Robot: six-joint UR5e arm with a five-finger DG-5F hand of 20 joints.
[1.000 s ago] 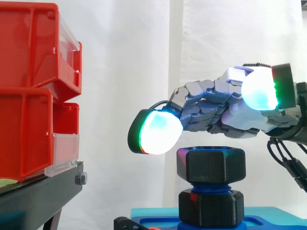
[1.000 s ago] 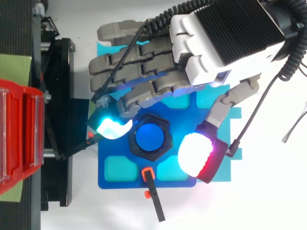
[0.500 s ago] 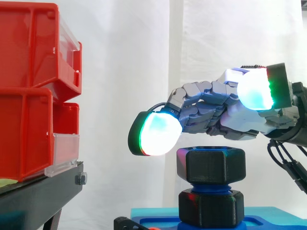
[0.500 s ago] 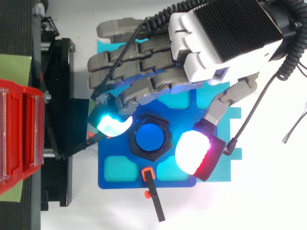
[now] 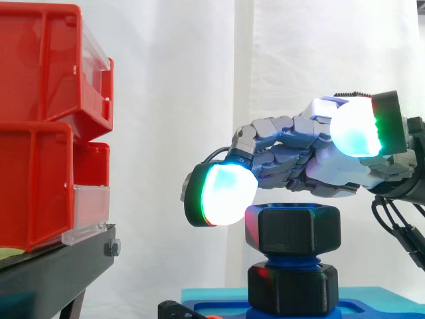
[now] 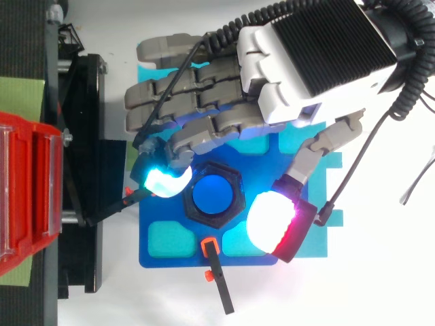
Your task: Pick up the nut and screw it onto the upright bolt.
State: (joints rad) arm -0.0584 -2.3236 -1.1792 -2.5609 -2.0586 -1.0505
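The glowing fingertip pad (image 5: 222,194) has dropped since a second ago. It now sits level with the top left edge of the nut (image 5: 292,229), where before it hung higher. The hand (image 6: 224,115) hovers over the nut with its fingers loosely bent and spread, clamped on nothing. From above, that pad lies just at the nut's left side and the thumb pad (image 6: 272,221) stands just off its lower right. The nut already rests on top of the blue bolt (image 5: 292,258), with thread showing beneath it, above a second black hex block (image 5: 292,289). I judge turning the nut down is the step in hand. To do it well I'd lower the thumb to the nut's level and pinch across opposite flats. I'd keep the hand centred over the nut and turn without pushing sideways, so the thread doesn't cross.
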